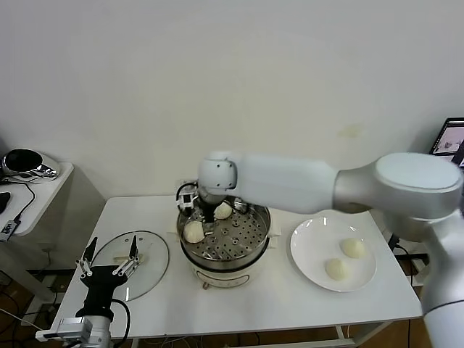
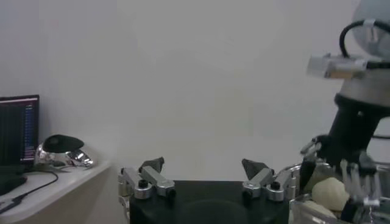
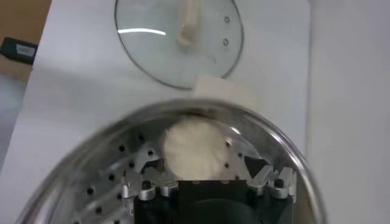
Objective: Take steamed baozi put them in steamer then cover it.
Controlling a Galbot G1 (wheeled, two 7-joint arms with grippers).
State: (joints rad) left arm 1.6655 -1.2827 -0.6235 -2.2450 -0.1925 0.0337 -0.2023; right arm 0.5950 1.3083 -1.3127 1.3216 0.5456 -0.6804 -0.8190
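The steamer (image 1: 239, 254) stands mid-table with two baozi on its perforated tray: one (image 1: 222, 210) at the back, one (image 1: 193, 233) at the left. My right gripper (image 3: 198, 167) hangs over that left baozi (image 3: 195, 149), open, a finger on each side and clear of it. Two more baozi (image 1: 353, 248) (image 1: 336, 269) lie on the white plate (image 1: 308, 250) to the right. The glass cover (image 1: 148, 254) lies flat on the table left of the steamer. My left gripper (image 1: 110, 254) stands open and empty at the cover's near left edge.
A side table (image 1: 43, 188) with a shiny dark object stands beyond the left edge. The right arm reaches across above the steamer's back. A screen shows at the far right edge. The wall is close behind the table.
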